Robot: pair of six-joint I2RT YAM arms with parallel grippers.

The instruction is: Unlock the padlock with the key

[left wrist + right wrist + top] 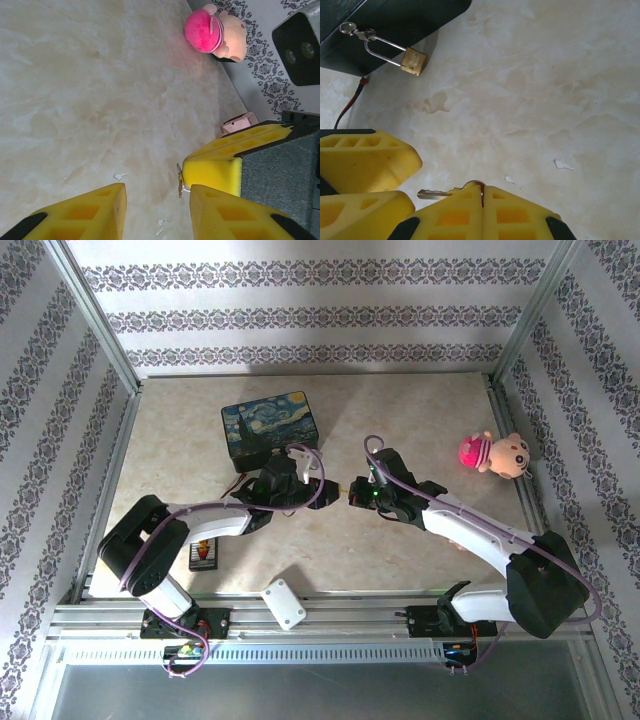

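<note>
The right claw (481, 189) is clenched on the head of the slim silvery metal key (434, 194). Its blade sticks out sideways past the yellow pads, a short way in front of the dark rectangular box painted with a starry-night scene (270, 426). The left claw (157, 200) hangs released between that claw and the box's front, pads apart with nothing between them. The tiny brass-gold padlock with a silver U-shaped shackle (414, 61) lies against the box's front wall. Its shackle is threaded through the box's small silver hasp (351, 29), and its body hangs above the marble-patterned table (545, 90). The step in hand looks like passing the key from the right claw to the left, and it is early, because the two are apart. To do it well, the free left claw should pinch the key's blade first, since the right claw has the head. The right claw should then open so the left can line the blade up with the keyway, which I cannot make out here. It should ease in gently, as so thin a key could slip. The box is shut, so its contents cannot be seen.
</note>
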